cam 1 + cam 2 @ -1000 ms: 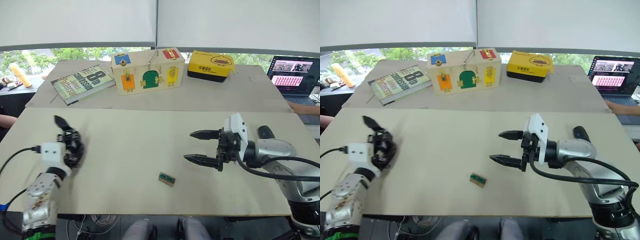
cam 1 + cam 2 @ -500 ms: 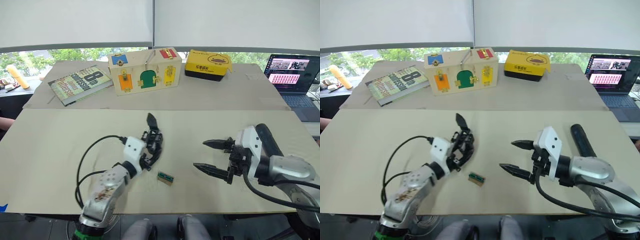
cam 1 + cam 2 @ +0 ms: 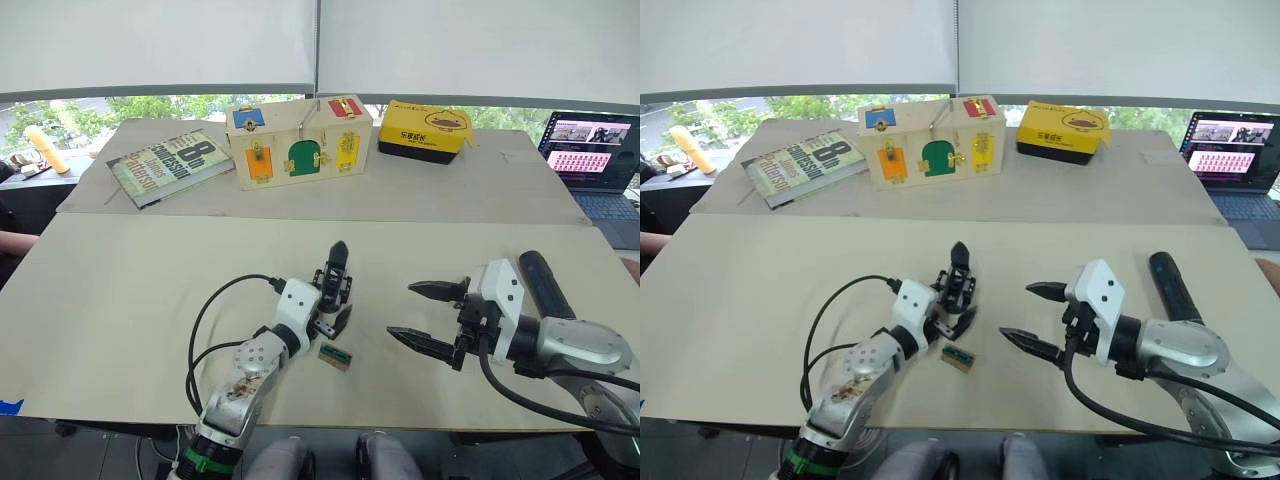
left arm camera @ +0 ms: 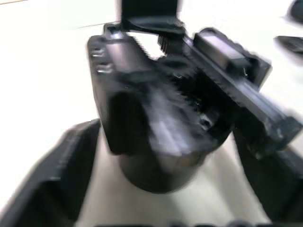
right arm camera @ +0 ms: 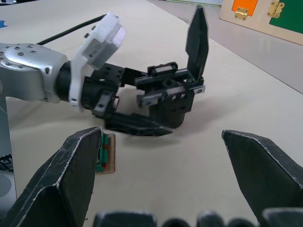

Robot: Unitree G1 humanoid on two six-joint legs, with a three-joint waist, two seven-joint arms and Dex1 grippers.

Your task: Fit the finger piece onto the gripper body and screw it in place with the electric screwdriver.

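**Gripper body standing on the tan table**

Right wrist view shows the left gripper open around the gripper body, which stands on the tan table, near a small green block. The right gripper hovers nearby, fingers apart. Behind, on 1 grey table, lie a book, a wooden box, a yellow case and a laptop.

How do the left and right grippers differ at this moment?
The left gripper is open around the gripper body; the right gripper is empty, its fingers spread wide. The left gripper sits right beside the green block; the right gripper is farther from it. Both hover low, close together.
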